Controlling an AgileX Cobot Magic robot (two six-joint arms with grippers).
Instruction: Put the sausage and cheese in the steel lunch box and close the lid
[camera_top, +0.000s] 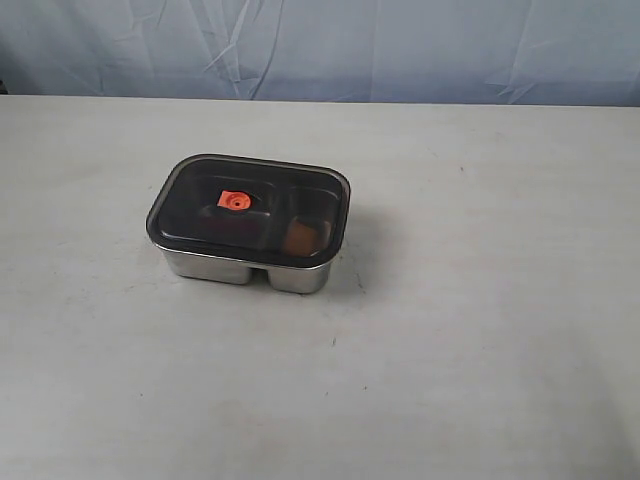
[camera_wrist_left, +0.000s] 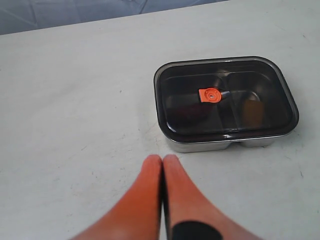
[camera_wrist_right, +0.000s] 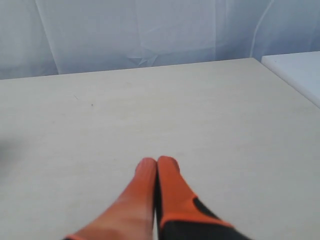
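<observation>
The steel lunch box stands on the white table left of centre, with the dark translucent lid resting flat on it and its orange valve tab at the centre. Through the lid the cheese shows as a dim orange block in the smaller compartment, and a faint reddish shape, the sausage, lies in the larger one. My left gripper is shut and empty, held high above the table, well away from the lunch box. My right gripper is shut and empty over bare table; neither arm appears in the exterior view.
A wrinkled pale blue sheet hangs behind the table's far edge. In the right wrist view a white surface adjoins the table's corner.
</observation>
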